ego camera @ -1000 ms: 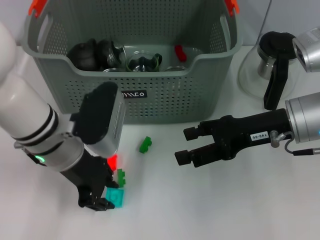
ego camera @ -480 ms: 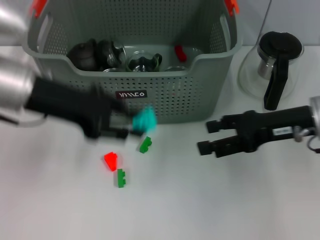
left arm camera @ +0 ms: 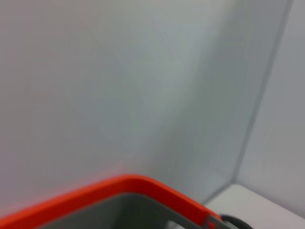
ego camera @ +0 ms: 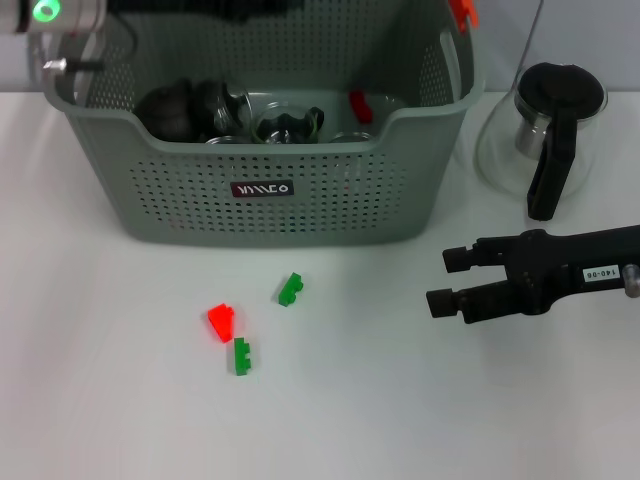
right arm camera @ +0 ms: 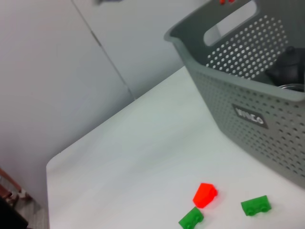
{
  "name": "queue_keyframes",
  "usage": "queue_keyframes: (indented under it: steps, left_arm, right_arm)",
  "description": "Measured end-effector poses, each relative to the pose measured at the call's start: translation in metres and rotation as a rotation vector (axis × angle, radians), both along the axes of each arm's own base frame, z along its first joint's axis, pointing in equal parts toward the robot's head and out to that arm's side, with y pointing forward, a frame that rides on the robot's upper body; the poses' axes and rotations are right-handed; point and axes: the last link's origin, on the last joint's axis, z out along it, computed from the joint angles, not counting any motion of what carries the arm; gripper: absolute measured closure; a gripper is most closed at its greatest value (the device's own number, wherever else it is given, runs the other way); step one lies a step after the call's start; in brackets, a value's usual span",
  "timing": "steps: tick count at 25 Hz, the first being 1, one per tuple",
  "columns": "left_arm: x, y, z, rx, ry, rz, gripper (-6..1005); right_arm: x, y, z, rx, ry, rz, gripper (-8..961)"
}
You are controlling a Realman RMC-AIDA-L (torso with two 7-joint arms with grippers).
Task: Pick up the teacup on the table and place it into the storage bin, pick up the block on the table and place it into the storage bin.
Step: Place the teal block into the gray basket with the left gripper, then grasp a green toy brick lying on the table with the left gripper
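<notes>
Head view: 3 blocks lie left of the right gripper, jaws apart, empty; the green block is nearest. Left gripper's state: cannot tell.

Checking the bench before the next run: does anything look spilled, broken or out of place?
Nothing looks spilled or broken. Three blocks, one red block and two green blocks, lie loose on the table in front of the storage bin. The glass teapot stands upright beside the bin.
</notes>
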Motion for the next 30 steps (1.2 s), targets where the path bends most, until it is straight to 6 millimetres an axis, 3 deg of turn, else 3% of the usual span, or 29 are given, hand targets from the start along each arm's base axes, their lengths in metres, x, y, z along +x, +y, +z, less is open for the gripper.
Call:
queue_keyframes:
  steps: [5, 7, 10, 13, 17, 22, 26, 30]
  left_arm:
    - [0.01, 0.009, 0.0, 0.039, -0.005, 0.02, 592]
    - [0.013, 0.007, 0.004, 0.042, -0.009, 0.014, 516]
    - [0.019, -0.007, 0.009, 0.003, 0.009, -0.034, 403]
    - [0.024, -0.038, 0.006, -0.126, 0.079, -0.152, 287]
    - [0.023, -0.084, -0.016, -0.34, 0.229, -0.31, 146]
    - [0.011, -0.121, -0.044, -0.457, 0.422, -0.359, 47]
    - [-0.001, -0.133, -0.063, -0.504, 0.601, -0.37, 48]
    - [-0.016, -0.128, -0.089, -0.536, 0.72, -0.332, 49]
  right_arm:
    - [-0.002, -0.001, 0.0, -0.007, -0.001, 0.019, 6]
    - [-0.002, -0.001, 0.0, -0.009, -0.001, 0.025, 6]
    - [-0.002, -0.001, 0.001, -0.009, -0.004, 0.035, 6]
    - [-0.001, 0.0, 0.003, -0.009, -0.007, 0.038, 7]
    - [0.0, 0.001, 0.004, -0.004, -0.008, 0.034, 7]
    - [0.001, 0.001, 0.005, 0.001, -0.009, 0.03, 7]
    - [0.001, 0.002, 0.006, 0.004, -0.011, 0.03, 7]
    - [0.001, 0.002, 0.005, 0.003, -0.011, 0.03, 7]
